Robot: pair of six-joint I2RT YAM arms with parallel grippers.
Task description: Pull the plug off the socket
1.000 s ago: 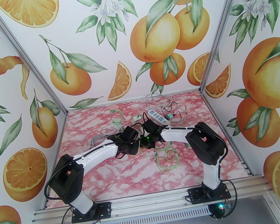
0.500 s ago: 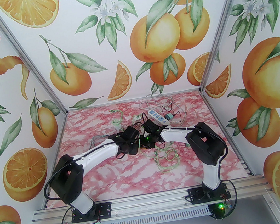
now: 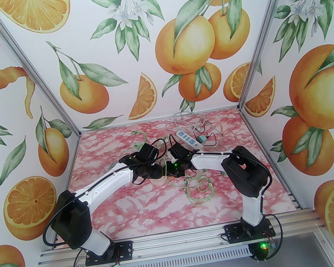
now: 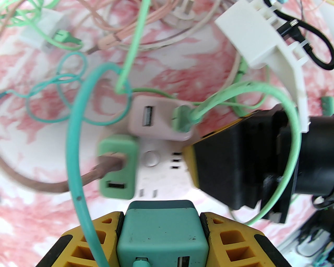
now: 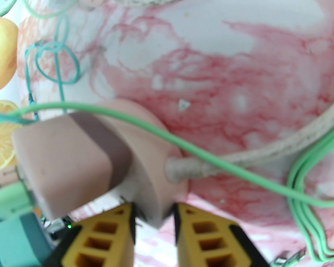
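Left claw is clamped on the chunky teal square plug at the near edge of the pale pink-and-white socket block on the pink marble desk. Right claw pinches the block's rim, probably bracing it for the pull.

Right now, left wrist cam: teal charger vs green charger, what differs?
Grip: the teal charger is clamped in the left gripper; the green charger sits ungripped on the white socket block.
Cable: a brown cable enters the green charger; a teal connector enters the teal charger.
Colour: teal charger darker, green charger paler.
Shared: boxy, two USB ports, one empty.
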